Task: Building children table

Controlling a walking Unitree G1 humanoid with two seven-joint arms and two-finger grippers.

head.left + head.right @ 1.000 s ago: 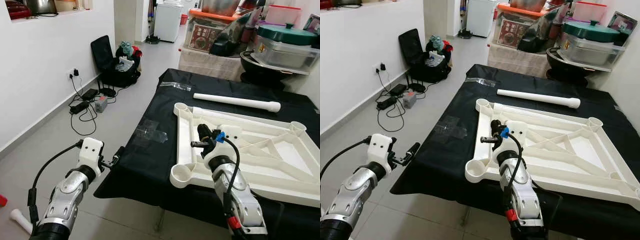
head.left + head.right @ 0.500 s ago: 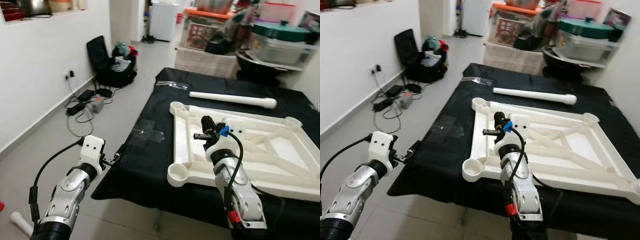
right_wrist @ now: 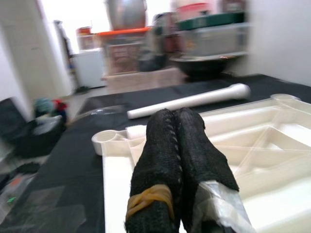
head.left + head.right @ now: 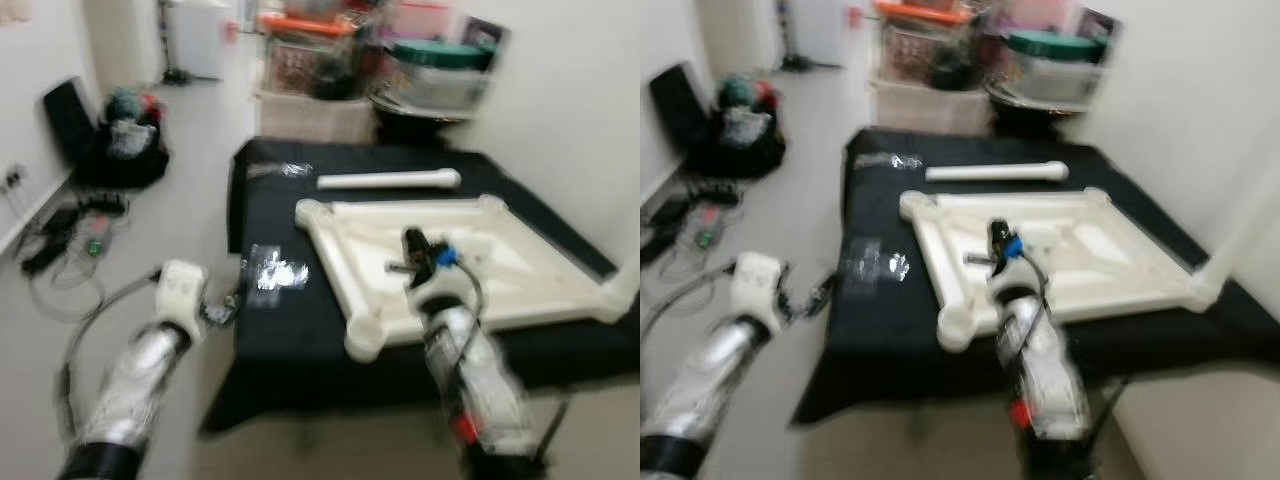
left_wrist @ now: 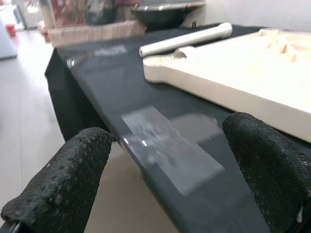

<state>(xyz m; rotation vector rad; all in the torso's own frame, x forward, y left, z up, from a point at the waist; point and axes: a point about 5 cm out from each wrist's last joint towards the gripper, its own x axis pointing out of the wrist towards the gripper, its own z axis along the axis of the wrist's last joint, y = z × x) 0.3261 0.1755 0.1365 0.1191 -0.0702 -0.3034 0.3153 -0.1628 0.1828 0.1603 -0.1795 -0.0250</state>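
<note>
Item: upturned white tabletop point(image 4: 470, 265) on black worktop point(image 4: 290, 330); assembly apparently pending.
Right claw point(image 3: 177, 145) pressed together above tabletop; left claw point(image 5: 170, 160) spread, empty. Next likely: fetching loose leg point(image 4: 390, 180).

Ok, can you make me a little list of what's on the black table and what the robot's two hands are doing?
Table: black cloth-covered table
Big part: white plastic square tabletop frame, lying flat, underside up, with round sockets at the corners
Loose part: white plastic tube-shaped leg, lying beyond the frame, apart from it
Also there: clear tape stuck flat on the cloth near the table's left edge
Left hand: open, at the table's left edge, facing the tape, holding nothing
Right hand: fingers pressed together, above the frame, holding nothing
Picture: head views are blurred
</note>
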